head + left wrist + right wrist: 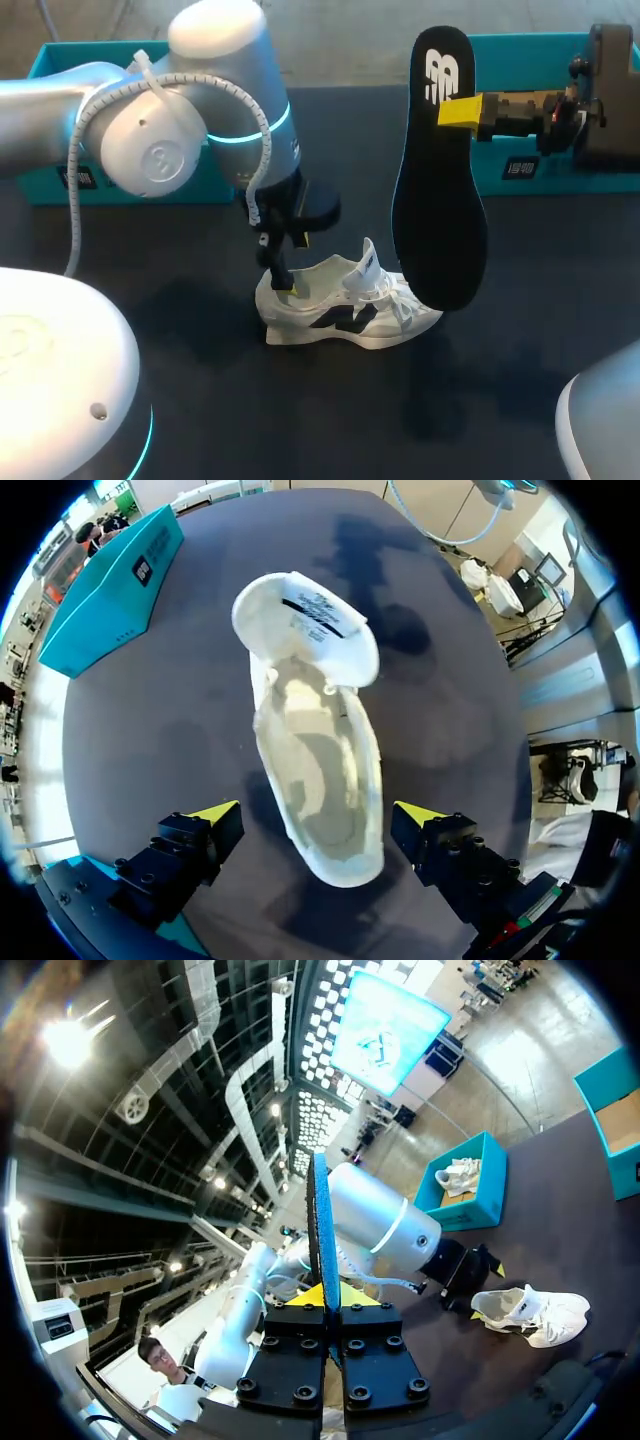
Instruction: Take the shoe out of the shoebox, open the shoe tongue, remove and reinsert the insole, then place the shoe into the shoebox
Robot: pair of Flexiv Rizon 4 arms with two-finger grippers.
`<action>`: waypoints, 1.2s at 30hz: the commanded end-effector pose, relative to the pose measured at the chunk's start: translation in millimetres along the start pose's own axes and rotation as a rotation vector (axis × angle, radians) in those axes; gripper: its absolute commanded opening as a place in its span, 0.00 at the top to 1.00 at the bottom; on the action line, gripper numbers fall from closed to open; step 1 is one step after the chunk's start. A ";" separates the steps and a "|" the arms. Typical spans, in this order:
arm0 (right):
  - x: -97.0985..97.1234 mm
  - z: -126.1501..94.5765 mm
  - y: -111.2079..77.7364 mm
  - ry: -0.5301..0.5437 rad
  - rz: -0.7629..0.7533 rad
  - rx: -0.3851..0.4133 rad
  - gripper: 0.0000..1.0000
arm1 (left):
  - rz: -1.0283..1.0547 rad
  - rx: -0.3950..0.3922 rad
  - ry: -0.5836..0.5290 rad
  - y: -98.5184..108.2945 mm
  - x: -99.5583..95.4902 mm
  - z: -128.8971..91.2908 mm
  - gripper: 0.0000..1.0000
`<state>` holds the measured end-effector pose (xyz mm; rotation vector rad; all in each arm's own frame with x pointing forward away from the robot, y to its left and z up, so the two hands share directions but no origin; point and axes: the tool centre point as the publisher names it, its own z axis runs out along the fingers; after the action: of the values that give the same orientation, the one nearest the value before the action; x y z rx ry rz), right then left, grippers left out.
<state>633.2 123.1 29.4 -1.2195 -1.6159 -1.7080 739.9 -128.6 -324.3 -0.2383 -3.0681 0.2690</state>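
The dark table (200, 400) shows bare surface on every side of the white shoe (345, 305), which lies on its sole near the middle. The left arm (180, 110) reaches down to the shoe's heel. Two teal shoeboxes sit well behind the shoe along the far edge, the left shoebox (45, 190) behind that arm and the right shoebox (600, 183) off past the toe side. The black insole (437, 200) hangs upright above the toe side of the shoe, clamped near its upper end by the right gripper (458, 111). From the right wrist it is seen only edge-on as a thin blade between the pinching fingers. That same view alone shows a second white shoe (458, 1175) lying inside the left shoebox. The left wrist view alone looks straight down into the shoe: its bed is uncovered and the tongue (305, 620) is folded forward. The left gripper (318, 813) is spread wide with the heel between its yellow tips, both standing apart from the shoe's sides.
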 end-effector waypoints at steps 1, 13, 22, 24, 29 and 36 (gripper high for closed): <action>6.5 4.4 -5.8 -0.008 0.002 -0.014 1.00 | -0.001 -0.003 0.008 -9.3 -17.5 10.6 0.00; 6.5 4.4 -5.8 -0.008 0.002 -0.014 1.00 | 0.044 0.052 0.069 -32.9 -39.4 40.9 0.00; 6.5 4.4 -5.8 -0.008 0.002 -0.014 1.00 | 0.064 0.048 0.079 -49.4 -41.3 58.5 0.25; 6.5 4.4 -5.8 -0.008 0.002 -0.014 1.00 | 0.060 0.054 0.080 -51.1 -41.8 62.1 0.34; 6.5 4.4 -5.8 -0.008 0.002 -0.014 1.00 | 0.055 0.073 0.086 -53.2 -39.0 67.1 0.58; 6.5 4.4 -5.8 -0.008 0.002 -0.014 1.00 | 0.060 0.085 0.087 -52.1 -31.6 68.5 0.87</action>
<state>633.1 123.1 29.4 -1.2195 -1.6159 -1.7079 760.6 -198.5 -382.2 -0.3267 -2.9594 0.3660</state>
